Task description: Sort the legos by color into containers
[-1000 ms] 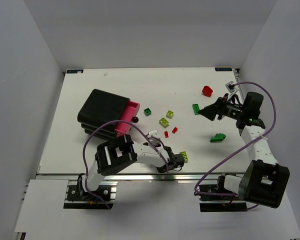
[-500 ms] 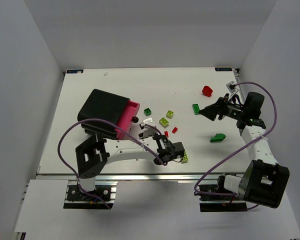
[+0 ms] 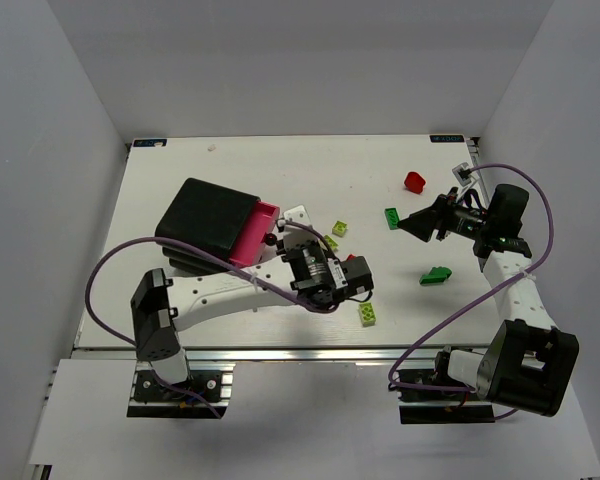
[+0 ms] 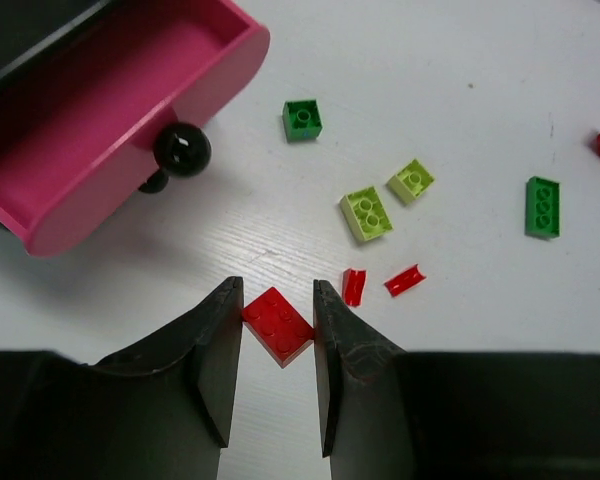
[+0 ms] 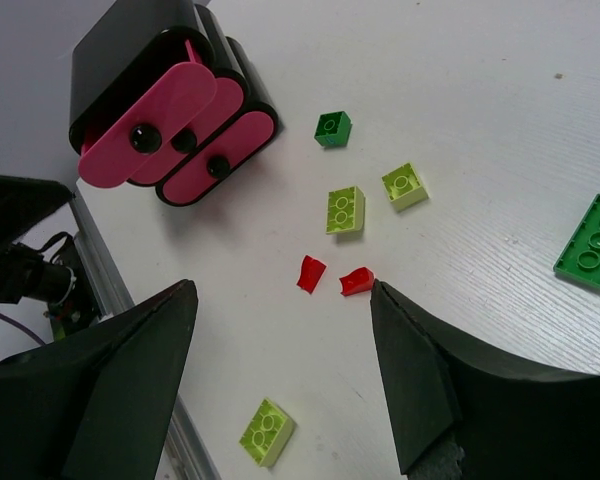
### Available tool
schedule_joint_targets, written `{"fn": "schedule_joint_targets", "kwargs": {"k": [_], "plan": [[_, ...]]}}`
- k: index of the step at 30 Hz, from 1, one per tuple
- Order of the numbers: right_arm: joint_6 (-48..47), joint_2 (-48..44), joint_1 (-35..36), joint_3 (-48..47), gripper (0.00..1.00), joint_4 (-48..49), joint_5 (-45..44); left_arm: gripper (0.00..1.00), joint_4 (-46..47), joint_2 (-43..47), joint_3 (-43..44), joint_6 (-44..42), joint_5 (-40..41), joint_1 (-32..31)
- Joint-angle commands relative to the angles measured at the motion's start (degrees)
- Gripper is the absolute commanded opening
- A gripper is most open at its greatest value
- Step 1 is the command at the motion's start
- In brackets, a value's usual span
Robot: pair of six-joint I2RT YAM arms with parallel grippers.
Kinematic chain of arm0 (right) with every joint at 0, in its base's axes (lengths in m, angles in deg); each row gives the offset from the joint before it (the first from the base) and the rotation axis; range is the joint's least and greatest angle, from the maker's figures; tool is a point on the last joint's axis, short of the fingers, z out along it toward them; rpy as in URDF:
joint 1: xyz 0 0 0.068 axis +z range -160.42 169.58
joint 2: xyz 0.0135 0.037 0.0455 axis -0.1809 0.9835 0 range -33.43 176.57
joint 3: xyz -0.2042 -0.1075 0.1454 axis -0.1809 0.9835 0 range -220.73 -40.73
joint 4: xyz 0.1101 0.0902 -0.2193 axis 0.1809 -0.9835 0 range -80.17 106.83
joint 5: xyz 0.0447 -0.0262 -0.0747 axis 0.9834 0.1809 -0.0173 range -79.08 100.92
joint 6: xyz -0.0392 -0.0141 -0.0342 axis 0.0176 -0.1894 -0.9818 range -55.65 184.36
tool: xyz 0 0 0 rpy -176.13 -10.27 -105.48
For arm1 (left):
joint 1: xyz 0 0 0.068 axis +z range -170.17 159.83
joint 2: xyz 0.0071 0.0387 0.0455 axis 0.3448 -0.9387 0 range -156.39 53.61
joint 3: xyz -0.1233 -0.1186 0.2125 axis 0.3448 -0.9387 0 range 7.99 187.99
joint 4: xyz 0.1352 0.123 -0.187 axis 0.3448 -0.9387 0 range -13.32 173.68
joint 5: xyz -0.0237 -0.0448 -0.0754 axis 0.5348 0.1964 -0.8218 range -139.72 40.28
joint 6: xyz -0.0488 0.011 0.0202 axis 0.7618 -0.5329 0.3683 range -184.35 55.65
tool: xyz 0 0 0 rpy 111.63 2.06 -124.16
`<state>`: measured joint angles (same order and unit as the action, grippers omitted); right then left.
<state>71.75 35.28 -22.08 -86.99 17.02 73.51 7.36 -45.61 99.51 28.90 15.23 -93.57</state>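
Note:
My left gripper (image 4: 278, 296) is shut on a red lego (image 4: 280, 328), pinched corner to corner and held above the table; in the top view this gripper (image 3: 363, 280) hangs over the table's middle front. The black cabinet (image 3: 205, 215) has its top pink drawer (image 4: 110, 130) pulled open. On the table below lie two small red pieces (image 4: 353, 286), two lime legos (image 4: 366, 213) and a dark green one (image 4: 302, 118). My right gripper (image 5: 280, 290) stands open and holds nothing, next to a green lego (image 3: 391, 217).
A lime lego (image 3: 366, 314) lies near the front edge. A red lego (image 3: 414, 181) and a green one (image 3: 436, 274) lie at the right. The right wrist view shows three stacked pink drawer fronts (image 5: 170, 110) with black knobs.
The left arm has lifted its gripper almost straight up. The right arm has not moved.

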Motion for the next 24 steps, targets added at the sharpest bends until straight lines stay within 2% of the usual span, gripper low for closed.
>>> {"fn": "schedule_joint_targets", "kwargs": {"k": [1, 5, 7, 10, 14, 18, 24], "plan": [[0.4, -1.5, -0.5, 0.5, 0.75, 2.0, 1.7, 0.11, -4.6, 4.4, 2.4, -4.3, 4.0, 1.8], [0.6, -1.6, -0.5, 0.6, 0.75, 2.0, 1.7, 0.12, -3.1, 7.0, 2.0, -8.2, 4.7, 5.1], [0.6, -1.7, -0.5, 0.5, 0.75, 2.0, 1.9, 0.12, -0.9, 8.2, 1.0, -12.8, 4.1, 8.0], [0.7, -1.8, -0.5, 0.6, 0.75, 2.0, 2.0, 0.12, 9.5, 11.1, -2.5, -21.8, 1.5, 12.5], [0.8, -2.0, -0.5, 0.6, 0.75, 2.0, 2.1, 0.12, 18.5, 14.5, -7.7, -32.1, -2.8, 17.8], [1.0, -2.1, -0.5, 0.7, 0.75, 2.0, 2.3, 0.12, 21.9, 13.7, -8.5, -36.2, -6.9, 22.1], [0.9, -2.2, -0.5, 0.7, 0.75, 2.1, 2.3, 0.11, 24.5, 12.1, -9.4, -37.7, -12.1, 24.5]]}}
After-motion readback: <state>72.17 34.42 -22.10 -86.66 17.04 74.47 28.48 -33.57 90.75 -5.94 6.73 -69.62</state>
